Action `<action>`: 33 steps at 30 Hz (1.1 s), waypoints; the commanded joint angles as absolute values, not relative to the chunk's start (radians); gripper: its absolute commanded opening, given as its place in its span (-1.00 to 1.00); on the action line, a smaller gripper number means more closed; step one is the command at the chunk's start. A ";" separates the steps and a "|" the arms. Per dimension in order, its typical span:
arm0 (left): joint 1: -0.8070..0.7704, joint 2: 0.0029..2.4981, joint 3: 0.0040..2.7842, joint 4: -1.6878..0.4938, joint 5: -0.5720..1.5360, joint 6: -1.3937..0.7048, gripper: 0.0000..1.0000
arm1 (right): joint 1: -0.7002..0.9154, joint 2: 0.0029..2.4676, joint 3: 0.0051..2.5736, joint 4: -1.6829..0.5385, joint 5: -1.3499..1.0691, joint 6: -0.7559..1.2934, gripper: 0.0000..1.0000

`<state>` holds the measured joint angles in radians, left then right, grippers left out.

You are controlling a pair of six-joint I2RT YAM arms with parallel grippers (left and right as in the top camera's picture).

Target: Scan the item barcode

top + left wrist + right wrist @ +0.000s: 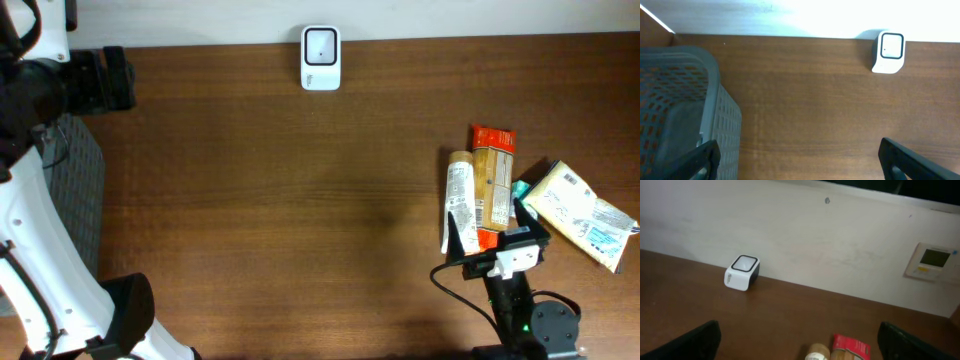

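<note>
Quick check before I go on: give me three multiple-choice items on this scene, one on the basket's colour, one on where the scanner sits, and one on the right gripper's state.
1. What colour is the plastic mesh basket?
A. Red
B. Grey
C. Yellow

2. Where is the white box-shaped barcode scanner?
A. At the far edge of the wooden table, by the wall
B. Inside the basket
C. At the table's near edge

3. How is the right gripper?
A. Shut on the scanner
B. Shut on the basket's rim
C. Open, holding nothing

Answers:
1 B: the mesh is grey in both the overhead and left wrist views.
2 A: the scanner stands where the table meets the wall.
3 C: the gripper's fingers stand wide apart with nothing between them.
</note>
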<state>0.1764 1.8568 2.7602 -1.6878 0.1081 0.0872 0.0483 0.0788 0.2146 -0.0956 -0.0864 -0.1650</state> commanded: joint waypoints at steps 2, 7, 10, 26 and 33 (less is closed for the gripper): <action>0.182 1.856 2.763 -1.688 0.116 0.100 0.98 | 0.044 0.003 0.164 -0.082 -0.105 -0.168 0.97; 0.182 1.856 2.763 -1.688 0.116 0.100 0.98 | 0.045 0.003 0.071 0.146 -0.106 -0.168 0.97; 0.182 1.856 2.763 -1.688 0.116 0.099 0.98 | 0.045 0.003 0.012 0.172 -0.128 -0.168 0.97; 0.182 1.856 2.763 -1.688 0.116 0.099 0.98 | 0.045 0.004 0.006 -0.064 -0.176 -0.096 0.97; 0.182 1.856 2.763 -1.687 0.116 0.099 0.98 | 0.045 0.004 0.006 -0.064 -0.176 -0.096 0.97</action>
<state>0.1764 1.8568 2.7602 -1.6875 0.1085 0.0872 0.0483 0.0109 0.0116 -0.0597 -0.1600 -0.1066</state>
